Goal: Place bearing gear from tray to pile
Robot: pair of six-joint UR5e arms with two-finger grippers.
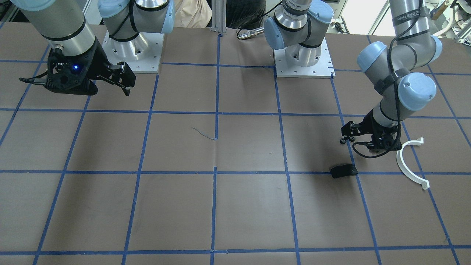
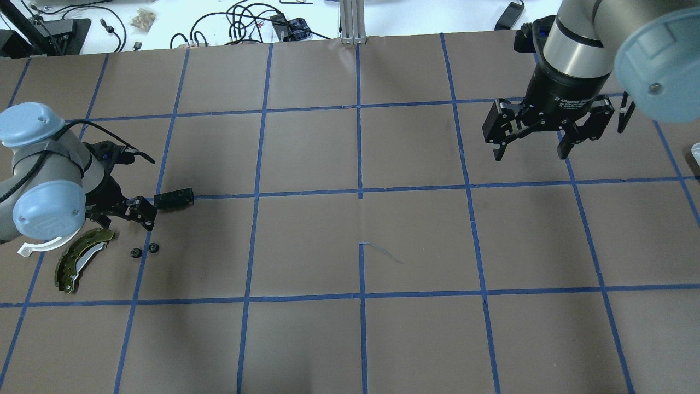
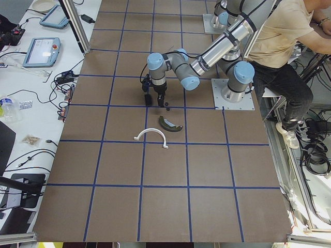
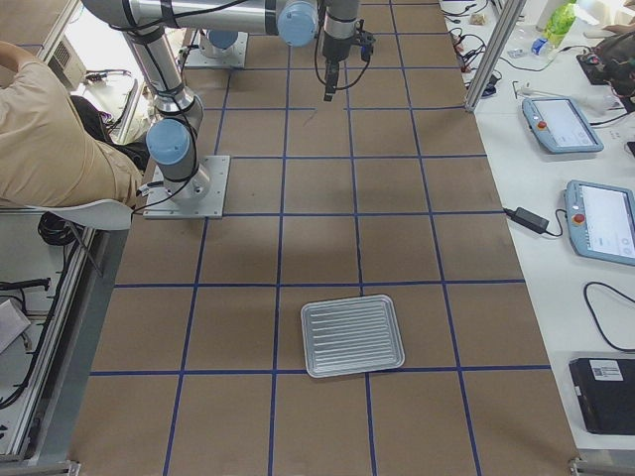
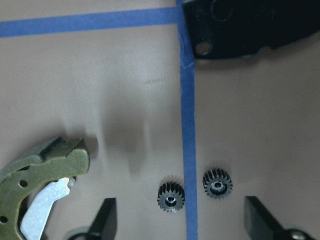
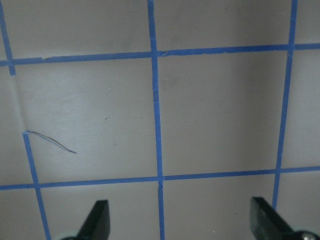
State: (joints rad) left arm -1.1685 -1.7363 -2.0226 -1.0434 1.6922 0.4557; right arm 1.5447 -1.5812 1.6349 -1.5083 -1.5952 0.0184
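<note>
Two small black bearing gears (image 5: 171,196) (image 5: 217,182) lie on the table on either side of a blue tape line; they also show in the overhead view (image 2: 145,251). My left gripper (image 5: 182,222) is open and empty, just above them, its fingers spread wider than the pair. Around them lies the pile: an olive brake shoe (image 2: 82,260), a white half-ring (image 1: 406,163) and a flat black pad (image 2: 174,198). My right gripper (image 2: 529,148) is open and empty, high above bare table on the far side. The silver tray (image 4: 352,335) shows whole only in the exterior right view, with nothing on it.
The brown table is marked with a grid of blue tape. A person (image 3: 289,51) sits beside the robot bases. Cables and tablets lie on the white bench beyond the table edge (image 2: 246,22).
</note>
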